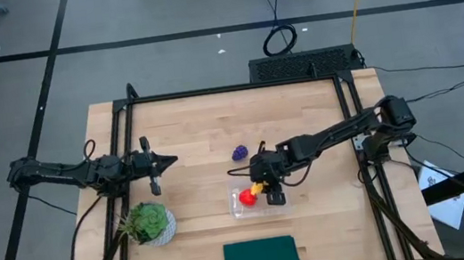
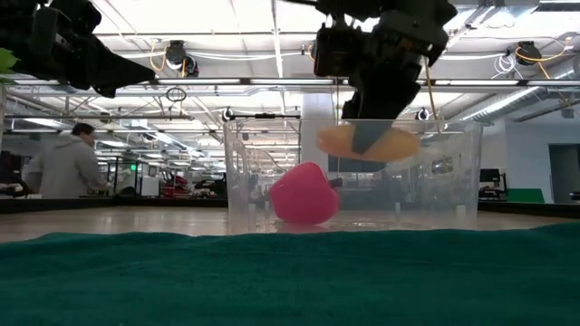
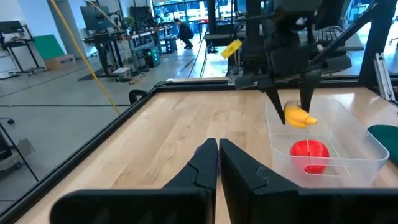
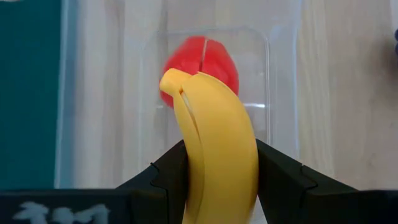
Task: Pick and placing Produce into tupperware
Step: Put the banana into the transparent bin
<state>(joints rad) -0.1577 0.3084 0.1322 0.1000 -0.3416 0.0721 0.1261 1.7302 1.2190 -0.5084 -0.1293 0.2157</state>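
Far left of the table in the high view: left gripper (image 1: 167, 162) parked at the end of an arm stretched out flat across the wood, fingers pinched together with nothing in them, well apart from everything else; same closed fingers (image 3: 214, 165) up front in the left wrist view. Just in front of that arm, a leafy plant in a white pot (image 1: 147, 223) near the table's (image 1: 187, 131) left edge. Further right, a dark green flat rectangle (image 1: 261, 258) at the near edge, showing up in the low view as a teal cloth-like strip (image 2: 290, 276) filling the foreground. Past that, purple grape bunch (image 1: 240, 153) sitting alone on the wood, outside the tupperware (image 1: 255, 200). Then the right gripper (image 1: 262, 188), arm reaching in from the right side and angled down over the container, clamped on the yellow banana (image 4: 217, 146), one finger pressed on each side of it. The low view and the left wrist view make clear the banana (image 2: 367, 142) hangs in the air at about the rim of the tupperware (image 2: 353, 172), not resting inside. Round red fruit (image 2: 304, 194) already on the container floor, right below the banana in the right wrist view (image 4: 200, 65). No readable writing anywhere, just white letter-like marks on the right gripper and a yellow tag (image 3: 231, 48) on the right arm, too small to make out.
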